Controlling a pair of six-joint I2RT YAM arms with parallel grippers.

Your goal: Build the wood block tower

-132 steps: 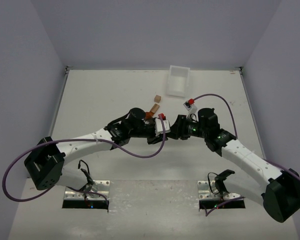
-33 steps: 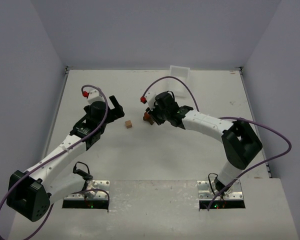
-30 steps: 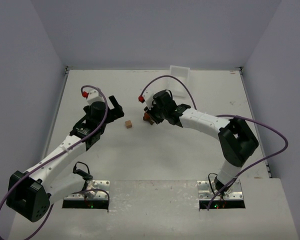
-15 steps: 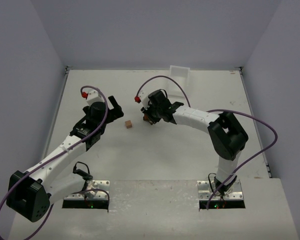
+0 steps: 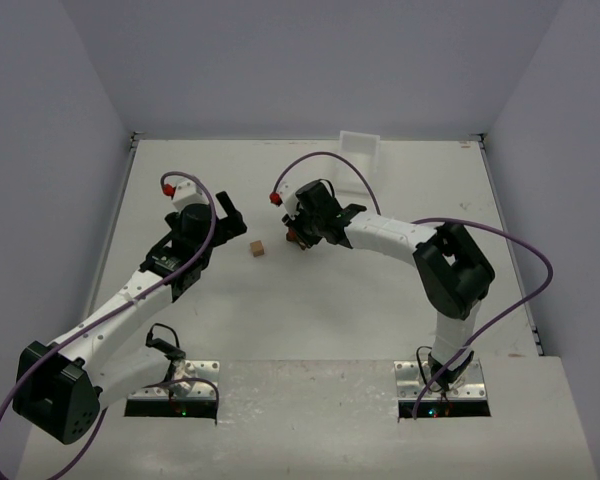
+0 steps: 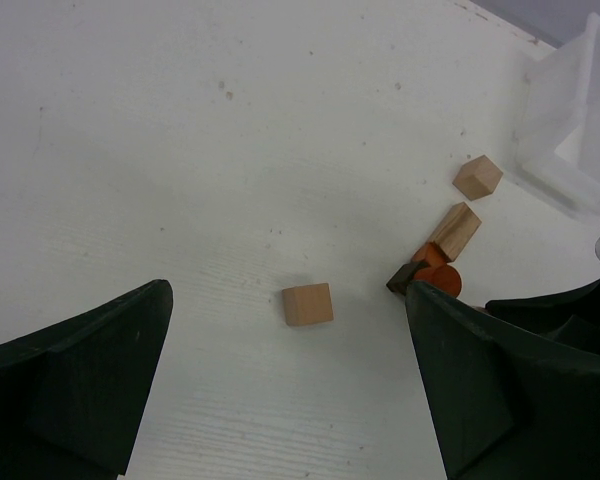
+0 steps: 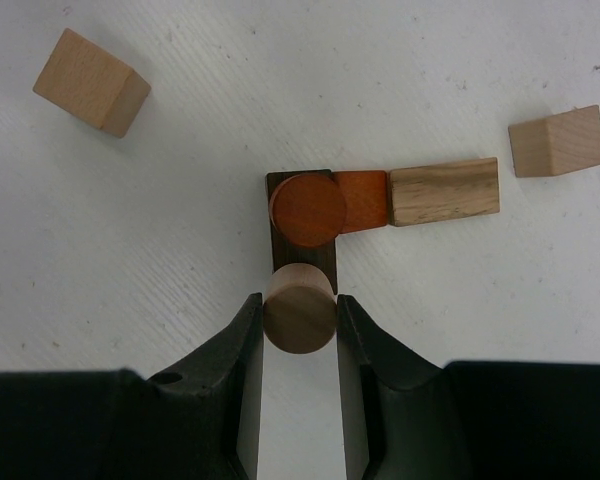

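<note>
White tray [image 5: 360, 143] behind clustered wooden blocks [image 7: 443, 192]

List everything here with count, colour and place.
rectangular plastic tray: one, white, far edge
flat wooden bar: one, dark brown, centre
upright wooden cylinder: one, orange-brown, on that bar
small wooden block: one, orange-brown, beside that bar
short wooden bar: one, light tan, end against the block
nearby wooden cube: one, light tan, just past the tan bar
lone wooden cube: one, light tan, away from the others
held wooden cylinder: one, tan, at the dark bar's end
left gripper: one, black, open
right gripper: one, black, gripping that cylinder
</note>
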